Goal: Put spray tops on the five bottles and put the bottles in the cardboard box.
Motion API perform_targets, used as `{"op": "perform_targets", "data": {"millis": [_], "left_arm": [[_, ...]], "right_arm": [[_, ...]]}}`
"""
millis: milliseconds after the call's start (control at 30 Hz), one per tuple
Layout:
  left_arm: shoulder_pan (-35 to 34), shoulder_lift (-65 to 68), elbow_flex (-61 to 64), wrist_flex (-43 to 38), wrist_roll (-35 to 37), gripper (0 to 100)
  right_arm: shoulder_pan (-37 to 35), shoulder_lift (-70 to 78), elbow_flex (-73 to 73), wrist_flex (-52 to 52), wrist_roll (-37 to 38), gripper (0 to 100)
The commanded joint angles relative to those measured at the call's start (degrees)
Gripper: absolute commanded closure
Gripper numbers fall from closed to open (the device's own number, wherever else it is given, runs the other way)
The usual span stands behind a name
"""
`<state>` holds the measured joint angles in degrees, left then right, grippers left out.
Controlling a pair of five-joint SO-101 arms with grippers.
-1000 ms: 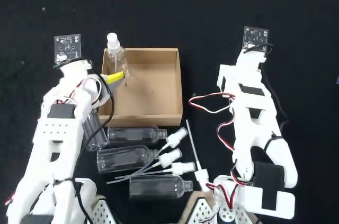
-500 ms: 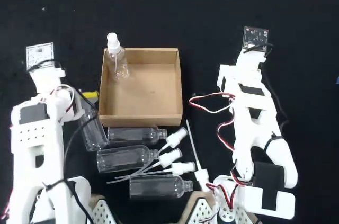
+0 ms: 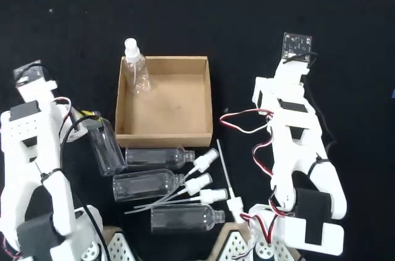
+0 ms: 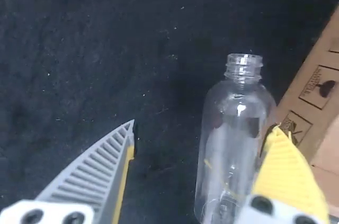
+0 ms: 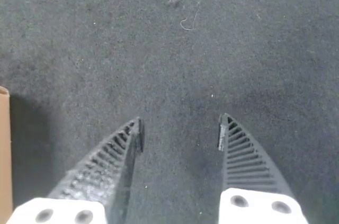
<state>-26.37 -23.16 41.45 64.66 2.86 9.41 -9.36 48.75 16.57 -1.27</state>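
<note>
Black table is carrying the box. Open bottles and loose spray tops are lying just beside the box, on its arm-facing side.

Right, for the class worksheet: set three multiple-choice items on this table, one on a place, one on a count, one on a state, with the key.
1. Where is the bottle with the spray top on?
A. Standing in a back corner of the cardboard box
B. Lying in front of the box
C. Standing behind the box

2. How many bottles without tops are outside the box?
A. Two
B. Three
C. Four

3. What state is the right gripper in?
A. Open, holding nothing
B. Shut on a bottle
C. Shut on a spray top

Key:
1 A, its base sits inside the box walls.
2 C, one is by the box's front left corner and three lie in front of it.
3 A, its wrist view shows it about half open with nothing in it.
</note>
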Motion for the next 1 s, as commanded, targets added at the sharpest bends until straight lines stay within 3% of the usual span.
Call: {"op": "perform_targets", "data": {"millis": [0, 333, 633, 967], "left_arm": [[0.48, 0.26, -1.98, -0.44, 0.26, 65], [6.9, 0.35, -2.68, -1.05, 0.53, 65], [0.48, 0.35, 2.77, -8.53, 0.35, 65], [-1.71, 0.26, 2.95, -8.62, -0.88, 65]], "right_arm": [[-1.14, 0.04, -0.4, -1.41, 0.0, 78.7], [-1.14, 0.04, -0.31, -1.41, 0.0, 78.7], [-1.14, 0.04, -0.31, -1.41, 0.0, 78.7], [-1.14, 0.04, -0.31, -1.41, 0.0, 78.7]]}}
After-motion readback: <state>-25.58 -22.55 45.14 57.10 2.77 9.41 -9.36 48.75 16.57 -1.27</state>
